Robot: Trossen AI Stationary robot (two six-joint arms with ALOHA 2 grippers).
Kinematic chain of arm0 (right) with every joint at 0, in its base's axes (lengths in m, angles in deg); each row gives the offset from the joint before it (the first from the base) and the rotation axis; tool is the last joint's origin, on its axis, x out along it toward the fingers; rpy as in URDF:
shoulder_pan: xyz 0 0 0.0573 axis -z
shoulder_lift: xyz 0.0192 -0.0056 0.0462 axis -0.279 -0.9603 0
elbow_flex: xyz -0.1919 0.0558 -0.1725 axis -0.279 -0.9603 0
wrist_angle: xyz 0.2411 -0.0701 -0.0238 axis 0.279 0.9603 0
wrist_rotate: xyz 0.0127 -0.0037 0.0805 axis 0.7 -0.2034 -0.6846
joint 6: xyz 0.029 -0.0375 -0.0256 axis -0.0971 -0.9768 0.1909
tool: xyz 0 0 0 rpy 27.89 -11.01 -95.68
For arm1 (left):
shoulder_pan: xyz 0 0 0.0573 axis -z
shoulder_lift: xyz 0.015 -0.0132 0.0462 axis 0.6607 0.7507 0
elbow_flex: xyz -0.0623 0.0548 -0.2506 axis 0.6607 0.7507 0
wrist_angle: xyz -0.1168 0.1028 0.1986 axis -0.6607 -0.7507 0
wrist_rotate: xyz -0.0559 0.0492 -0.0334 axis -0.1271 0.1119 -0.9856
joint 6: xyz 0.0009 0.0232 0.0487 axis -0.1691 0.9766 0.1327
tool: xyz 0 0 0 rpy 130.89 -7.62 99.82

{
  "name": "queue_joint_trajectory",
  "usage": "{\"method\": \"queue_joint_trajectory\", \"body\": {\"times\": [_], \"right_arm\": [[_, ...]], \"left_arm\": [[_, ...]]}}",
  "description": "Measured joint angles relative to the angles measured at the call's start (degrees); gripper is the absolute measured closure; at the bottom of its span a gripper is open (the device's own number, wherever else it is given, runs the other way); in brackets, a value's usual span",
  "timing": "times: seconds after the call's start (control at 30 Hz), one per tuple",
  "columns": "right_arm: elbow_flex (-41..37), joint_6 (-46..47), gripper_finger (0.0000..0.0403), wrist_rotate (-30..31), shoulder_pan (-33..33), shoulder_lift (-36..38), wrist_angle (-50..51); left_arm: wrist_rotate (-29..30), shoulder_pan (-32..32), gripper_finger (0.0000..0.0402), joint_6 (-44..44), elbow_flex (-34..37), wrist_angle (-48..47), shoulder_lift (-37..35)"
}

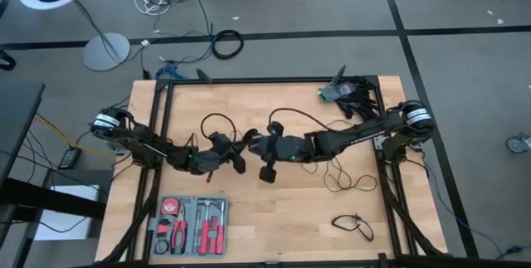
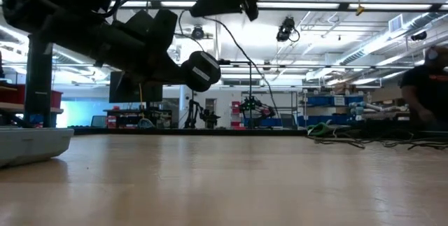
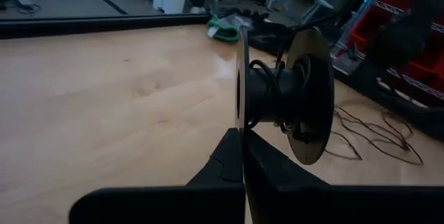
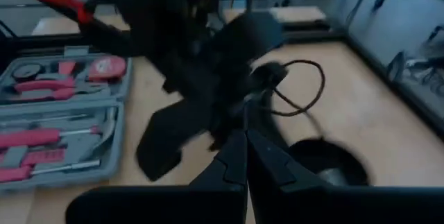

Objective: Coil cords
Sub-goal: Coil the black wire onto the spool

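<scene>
My two grippers meet above the middle of the wooden table [image 1: 274, 235]. My left gripper [image 1: 238, 158] is shut on the round disc end [image 3: 277, 96] of the long black cord, which looks like a small spool with cord wound on its hub. My right gripper [image 1: 254, 146] is shut, right next to it, on the thin black cord [image 4: 305, 89]. My right arm's own cable arcs toward the far right. Another thin cord [image 1: 347, 182] lies in loose loops on the table near the right arm. My left gripper pinches the rim of the disc's near flange [image 3: 241, 123] between its two shut fingers. The disc stands on edge, lifted clear of the table, with black cord wound round its hub [image 3: 267, 89]. My right gripper pinches the thin cord [image 4: 247, 116] at its fingertips. A slack loop of the left arm's own cable shows beyond the fingers. The left arm's dark gripper stands close in front, so I cannot make out more.
A grey case of red-handled tools [image 1: 192, 225] lies at the near left. A small black wire loop [image 1: 353, 226] lies at the near right. A green and black bundle [image 1: 344, 94] sits at the far right corner. A thick cable ring [image 1: 226, 44] lies on the floor beyond.
</scene>
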Motion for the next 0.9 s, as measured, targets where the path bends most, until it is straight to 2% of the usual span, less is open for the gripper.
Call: {"method": "queue_joint_trajectory", "body": {"times": [0.27, 0.43, 0.57, 0.9], "right_arm": [[-0.18, 7.32, 0.0403, 1.54, -1.48, -3.92, 10.87], [-0.09, 8.72, 0.0403, 2.07, -2.25, -5.41, 11.01], [-0.1, 11.41, 0.0403, 2.27, -2.8, -6.43, 15.77], [-0.1, 18.62, 0.0403, 5.56, -4.72, -6.11, 29.64]], "left_arm": [[-0.2, 0.22, 0.0401, 3.02, 0.0, 6.24, 0.0], [-0.61, 0.4, 0.0401, 3.11, 0.01, 7.1, 0.0], [-1.23, 0.41, 0.0401, 3.48, 0.42, 10.23, -0.02], [-5.84, 0.41, 0.0402, 5.96, 6.46, 25.38, -0.02]]}}
